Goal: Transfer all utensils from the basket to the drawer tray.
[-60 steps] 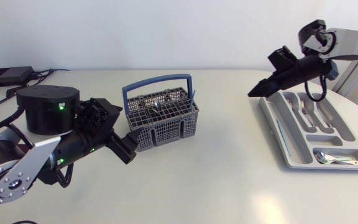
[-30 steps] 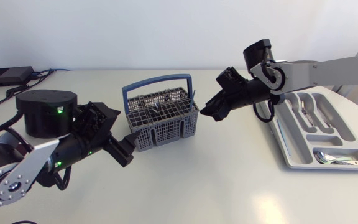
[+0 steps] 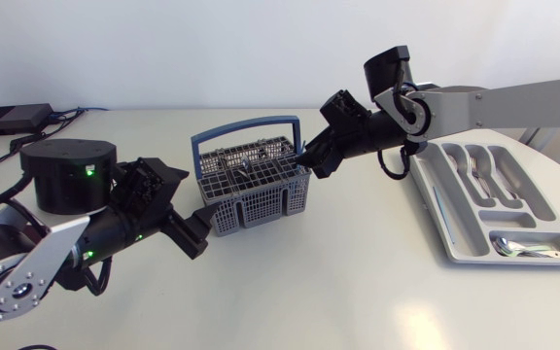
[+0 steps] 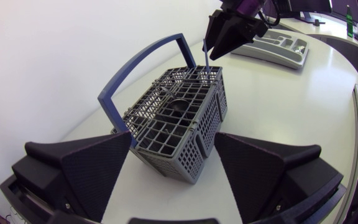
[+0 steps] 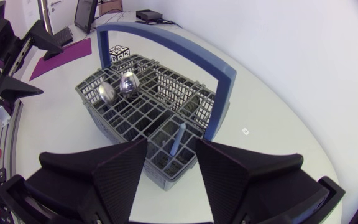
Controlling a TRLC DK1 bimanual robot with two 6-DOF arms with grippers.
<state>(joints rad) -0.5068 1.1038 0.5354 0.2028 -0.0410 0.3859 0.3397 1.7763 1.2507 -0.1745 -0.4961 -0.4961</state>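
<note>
Utensils are standing in the basket: two spoons and a blue-handled utensil in its 3 o'clock corner compartment. The right gripper is hovering over that handle, fingers spread either side. The left gripper is gaping wide at the basket's 8 o'clock corner. The drawer tray is lying well apart at 3 o'clock.

Head view: fixed, looking obliquely across the table. Both wrist views (close-range) face the basket from opposite ends.
</note>
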